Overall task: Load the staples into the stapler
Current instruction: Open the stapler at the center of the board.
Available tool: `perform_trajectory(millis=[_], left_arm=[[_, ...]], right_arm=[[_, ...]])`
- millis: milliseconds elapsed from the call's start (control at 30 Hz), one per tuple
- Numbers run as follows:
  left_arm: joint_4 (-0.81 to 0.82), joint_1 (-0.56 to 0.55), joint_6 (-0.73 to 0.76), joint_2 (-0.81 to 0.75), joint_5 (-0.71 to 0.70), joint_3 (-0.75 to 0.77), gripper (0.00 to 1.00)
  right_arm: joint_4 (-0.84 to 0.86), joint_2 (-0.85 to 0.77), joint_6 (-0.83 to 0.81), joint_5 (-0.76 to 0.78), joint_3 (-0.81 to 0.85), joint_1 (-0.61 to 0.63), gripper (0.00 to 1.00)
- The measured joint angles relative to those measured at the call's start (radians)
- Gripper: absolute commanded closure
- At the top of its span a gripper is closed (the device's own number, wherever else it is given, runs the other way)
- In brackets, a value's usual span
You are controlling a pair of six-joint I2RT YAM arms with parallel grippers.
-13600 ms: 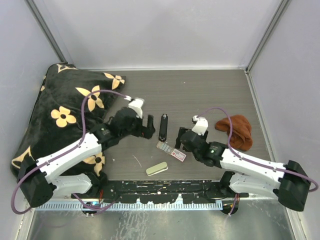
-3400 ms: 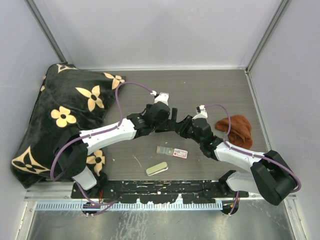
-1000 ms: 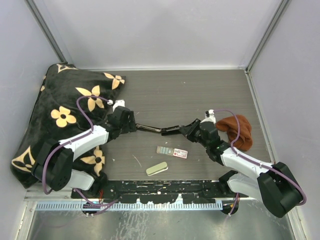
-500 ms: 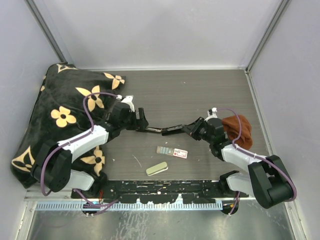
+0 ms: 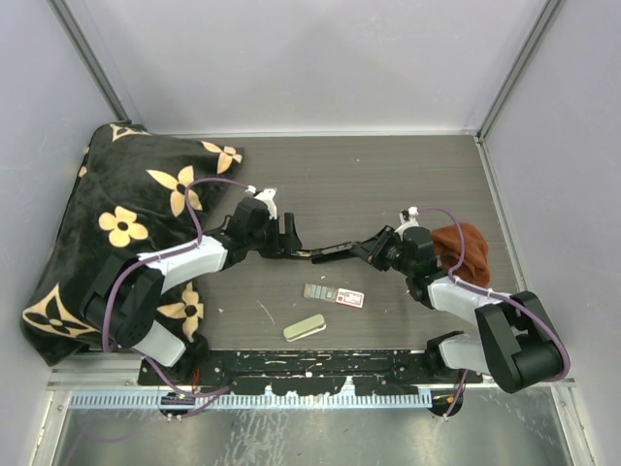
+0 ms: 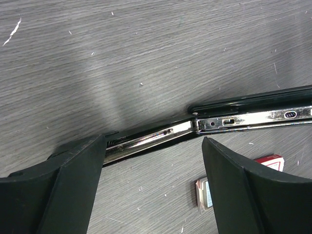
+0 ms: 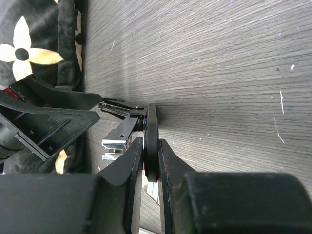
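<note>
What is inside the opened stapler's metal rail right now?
The stapler is opened out, its chrome rail seen side-on, so the inside is hidden; no strip sticks out. The staples and their red-and-white box lie on the table, apart from it.

The stapler [image 6: 243, 118] runs off the left wrist view's right edge, its tip unseen.

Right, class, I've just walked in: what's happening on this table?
Two robot arms have a stapler swung open nearly flat. The right gripper clamps its black top; the left gripper is open, fingers either side of the metal rail. The staples and their little box lie on the table, not yet loaded.
</note>
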Motion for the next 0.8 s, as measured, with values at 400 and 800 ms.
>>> perform_trajectory(millis=[400, 800], left_arm=[[0.074, -0.003, 0.016, 0.000, 0.005, -0.060, 0.18], [0.076, -0.003, 0.019, -0.024, 0.008, -0.079, 0.15]], right_arm=[[0.003, 0.021, -0.034, 0.029, -0.043, -0.008, 0.54], [-0.146, -0.194, -0.075, 0.156, -0.105, -0.010, 0.29]])
